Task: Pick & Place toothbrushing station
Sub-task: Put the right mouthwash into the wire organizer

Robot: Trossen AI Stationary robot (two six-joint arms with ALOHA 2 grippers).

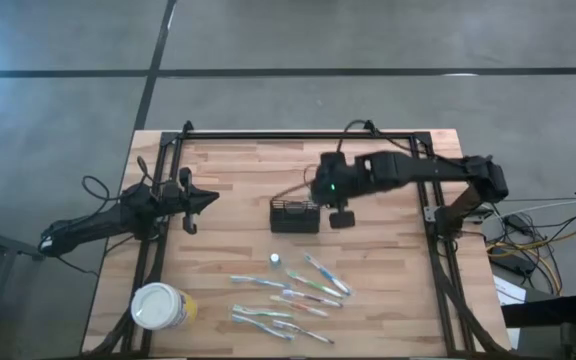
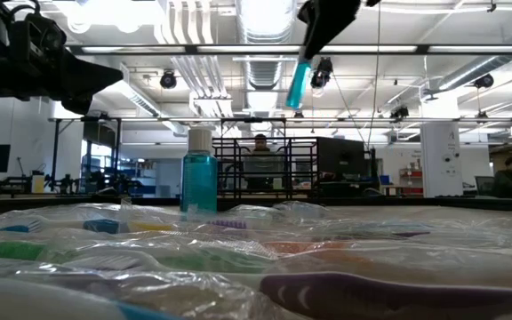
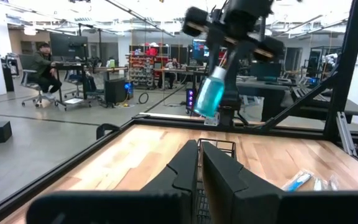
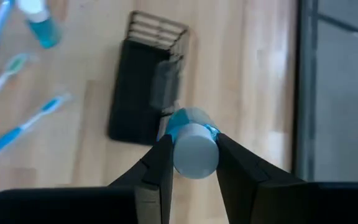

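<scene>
The toothbrushing station, a small black mesh caddy (image 1: pixel 295 216) (image 4: pixel 143 93), stands on its base mid-table. My right gripper (image 1: pixel 315 186) (image 4: pixel 193 142) hangs above the caddy's far right side, shut on a small blue bottle (image 3: pixel 211 94) (image 2: pixel 297 84) with a white cap. A second blue bottle (image 1: pixel 275 260) (image 2: pixel 199 174) stands upright on the table nearer the front. My left gripper (image 1: pixel 196 200) (image 3: pixel 199 163) waits at the table's left, shut and level, holding nothing. My right gripper pinches the bottle at its white cap end (image 4: pixel 194 152) between its two fingers (image 4: pixel 161 163), one on each side. The fingers slant down from above. The blue body (image 3: pixel 209 99) hangs tilted below them, lifted clear of the caddy and the table.
Several wrapped toothbrushes (image 1: pixel 293 292) lie near the front edge. A round white tub (image 1: pixel 162 306) stands at the front left. A black frame (image 1: pixel 298 133) runs along the table's edges. People sit in the room beyond (image 3: pixel 42 65).
</scene>
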